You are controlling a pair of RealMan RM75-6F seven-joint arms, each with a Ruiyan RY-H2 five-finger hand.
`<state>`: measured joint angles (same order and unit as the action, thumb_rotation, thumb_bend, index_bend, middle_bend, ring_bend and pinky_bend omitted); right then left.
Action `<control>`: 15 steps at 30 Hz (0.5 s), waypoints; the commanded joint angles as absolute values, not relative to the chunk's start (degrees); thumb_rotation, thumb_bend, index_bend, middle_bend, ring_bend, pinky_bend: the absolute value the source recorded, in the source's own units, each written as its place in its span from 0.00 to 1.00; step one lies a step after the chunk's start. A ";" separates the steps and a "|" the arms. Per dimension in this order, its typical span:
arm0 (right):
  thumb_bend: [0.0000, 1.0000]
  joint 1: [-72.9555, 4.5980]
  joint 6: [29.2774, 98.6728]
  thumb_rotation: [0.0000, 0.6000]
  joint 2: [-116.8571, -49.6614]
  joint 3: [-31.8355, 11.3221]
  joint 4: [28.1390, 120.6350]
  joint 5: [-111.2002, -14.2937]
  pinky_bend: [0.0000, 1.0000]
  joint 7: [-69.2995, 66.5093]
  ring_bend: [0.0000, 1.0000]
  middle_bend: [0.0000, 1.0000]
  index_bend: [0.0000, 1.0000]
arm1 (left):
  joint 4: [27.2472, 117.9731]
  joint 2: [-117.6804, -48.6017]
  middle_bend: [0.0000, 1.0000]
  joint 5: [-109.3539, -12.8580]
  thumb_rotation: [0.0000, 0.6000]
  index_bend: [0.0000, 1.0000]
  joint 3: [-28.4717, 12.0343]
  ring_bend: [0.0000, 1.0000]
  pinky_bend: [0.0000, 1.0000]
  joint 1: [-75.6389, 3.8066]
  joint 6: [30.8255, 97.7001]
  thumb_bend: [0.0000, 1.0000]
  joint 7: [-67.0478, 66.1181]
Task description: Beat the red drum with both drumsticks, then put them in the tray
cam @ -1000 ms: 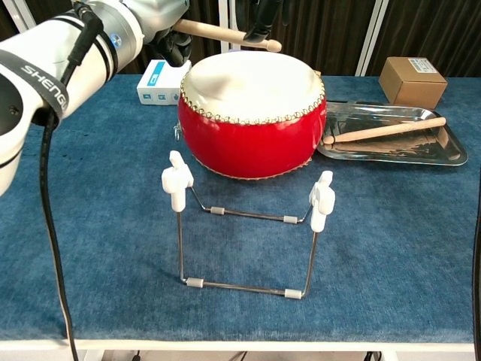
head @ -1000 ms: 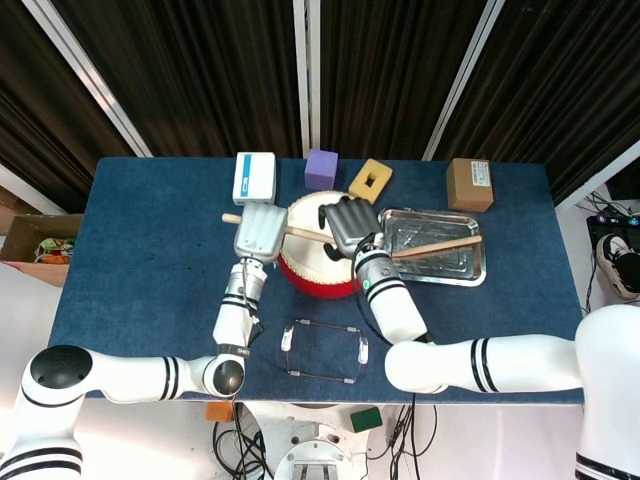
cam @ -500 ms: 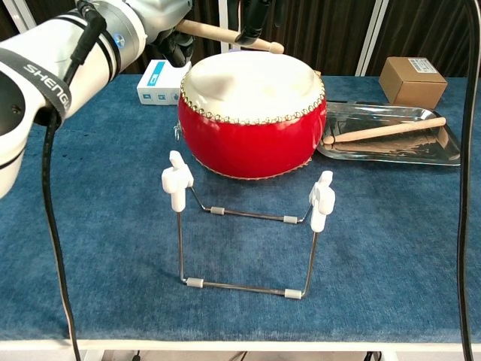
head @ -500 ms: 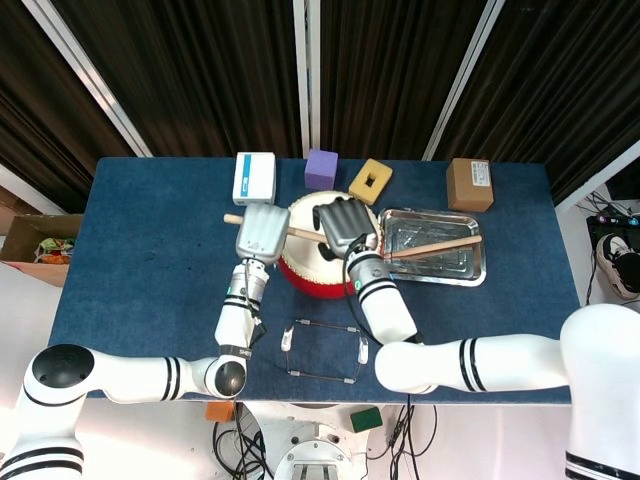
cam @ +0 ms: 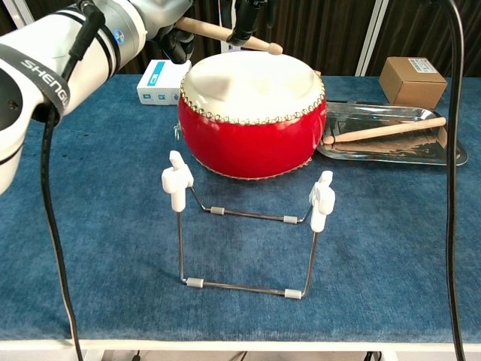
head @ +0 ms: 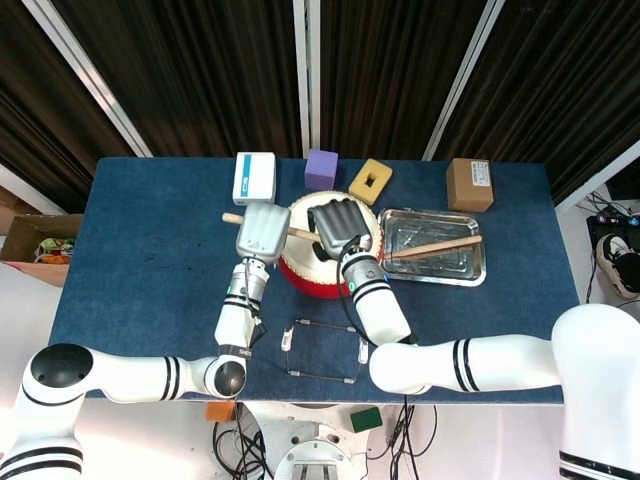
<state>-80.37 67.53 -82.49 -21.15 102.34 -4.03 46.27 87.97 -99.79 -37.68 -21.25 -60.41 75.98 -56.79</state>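
Left hand (head: pixel 262 231): closed around one drumstick (cam: pixel 225 34), tip held just above the skin of the red drum (cam: pixel 252 113). Right hand (head: pixel 339 228): over the drum, holding nothing visible; finger spread not discernible. Second drumstick (cam: pixel 385 130): lying in the metal tray (cam: pixel 451 154), right of the drum.

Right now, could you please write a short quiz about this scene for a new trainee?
1. True or false: one drumstick already lies in the tray.
2. Which hand holds the other drumstick above the red drum? A) left B) right
3. What stands in front of the drum?

Key: 1. true. 2. A, the left hand. 3. A wire stand.
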 commanded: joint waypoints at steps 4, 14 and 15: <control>0.52 -79.96 67.92 1.00 -82.46 -21.41 102.63 -4.21 0.35 46.75 0.35 0.58 0.60 | 88.36 -99.27 0.95 -38.33 1.00 0.82 -20.72 0.91 1.00 -60.47 75.95 0.55 -57.23; 0.59 -79.47 68.79 1.00 -81.84 -21.92 103.89 -4.24 0.35 47.97 0.36 0.58 0.61 | 89.11 -98.58 0.57 -39.15 1.00 0.43 -19.71 0.59 0.97 -60.75 76.56 0.26 -59.12; 0.59 -79.43 68.82 1.00 -81.76 -21.96 104.03 -4.17 0.35 48.08 0.36 0.58 0.61 | 89.03 -98.68 0.54 -39.36 1.00 0.40 -19.69 0.56 0.93 -60.78 76.72 0.23 -59.12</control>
